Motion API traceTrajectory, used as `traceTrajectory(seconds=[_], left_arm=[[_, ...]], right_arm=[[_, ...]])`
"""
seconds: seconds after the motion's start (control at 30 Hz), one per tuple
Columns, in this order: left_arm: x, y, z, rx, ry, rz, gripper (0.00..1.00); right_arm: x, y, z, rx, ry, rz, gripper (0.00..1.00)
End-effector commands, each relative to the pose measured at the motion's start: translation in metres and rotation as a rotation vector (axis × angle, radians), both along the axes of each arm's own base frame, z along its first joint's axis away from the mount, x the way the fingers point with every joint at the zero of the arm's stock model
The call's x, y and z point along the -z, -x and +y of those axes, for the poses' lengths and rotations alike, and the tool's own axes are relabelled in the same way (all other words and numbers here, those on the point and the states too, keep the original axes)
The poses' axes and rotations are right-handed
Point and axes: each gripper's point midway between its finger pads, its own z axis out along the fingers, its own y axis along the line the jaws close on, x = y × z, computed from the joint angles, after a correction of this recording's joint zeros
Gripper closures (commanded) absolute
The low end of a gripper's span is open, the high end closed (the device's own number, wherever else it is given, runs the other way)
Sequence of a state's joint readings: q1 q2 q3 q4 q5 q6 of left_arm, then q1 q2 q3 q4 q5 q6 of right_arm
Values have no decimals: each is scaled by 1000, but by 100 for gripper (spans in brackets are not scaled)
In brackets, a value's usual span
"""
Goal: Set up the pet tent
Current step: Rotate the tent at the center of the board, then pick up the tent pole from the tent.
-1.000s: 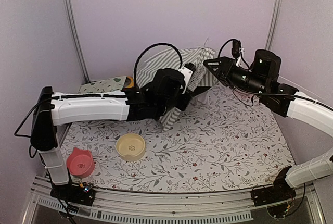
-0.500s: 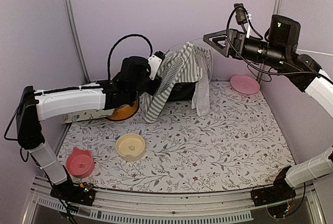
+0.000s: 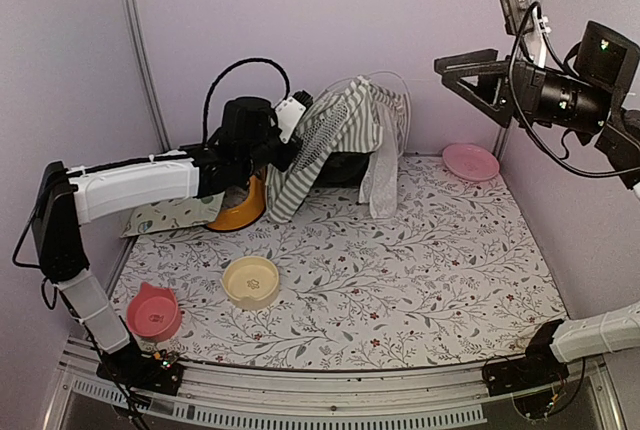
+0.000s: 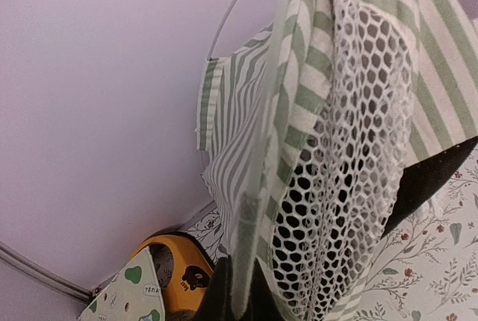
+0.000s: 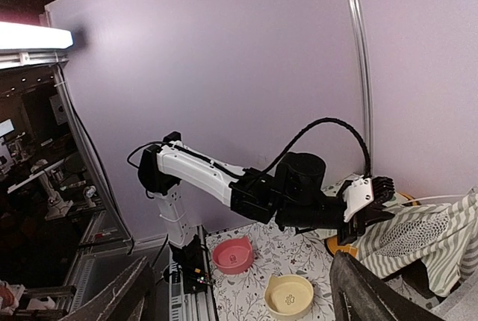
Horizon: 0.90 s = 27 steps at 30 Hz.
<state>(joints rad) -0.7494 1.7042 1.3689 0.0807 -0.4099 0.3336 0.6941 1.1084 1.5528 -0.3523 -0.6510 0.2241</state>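
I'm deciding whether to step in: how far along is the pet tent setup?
Done: the grey-green and white striped fabric pet tent is raised by the back wall. In hand: the left gripper is shut on its fabric, holding it bunched and drooping; the right gripper is open, high and clear of it. Left: most of the job, opening the tent out so it stands by itself.
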Motion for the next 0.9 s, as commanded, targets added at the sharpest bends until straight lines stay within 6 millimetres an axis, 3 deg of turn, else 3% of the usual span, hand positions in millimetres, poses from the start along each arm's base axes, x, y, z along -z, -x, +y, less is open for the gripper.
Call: traceTrajectory(seconds=[0.0,0.23,0.4,0.5,0.57,0.63,0.77,0.8,0.87], left_arm=[[-6,-9,-6,38,-34,-39,100],[3,-17,2,36,-66,-46,100],[9,-24,9,27,-76,-44,100],[10,-28,13,18,-77,-43,100],[10,-30,15,19,-73,-47,100],[10,-30,16,23,-68,-55,100],[9,-27,18,45,-74,-88,100],[10,-25,17,57,-78,-89,100],[13,-23,18,64,-88,-96,100]], right_arm=[[-52,49,-24,-89,-105,-157,18],[-96,102,-64,-126,-224,-271,17],[-111,158,-99,-229,-331,-351,16],[-114,172,-114,-212,-352,-346,16],[-109,152,-114,-110,-328,-272,16],[-93,114,-104,30,-260,-162,16],[-12,31,-60,180,-27,139,20],[16,17,-46,169,31,218,21],[53,6,-26,126,98,323,25]])
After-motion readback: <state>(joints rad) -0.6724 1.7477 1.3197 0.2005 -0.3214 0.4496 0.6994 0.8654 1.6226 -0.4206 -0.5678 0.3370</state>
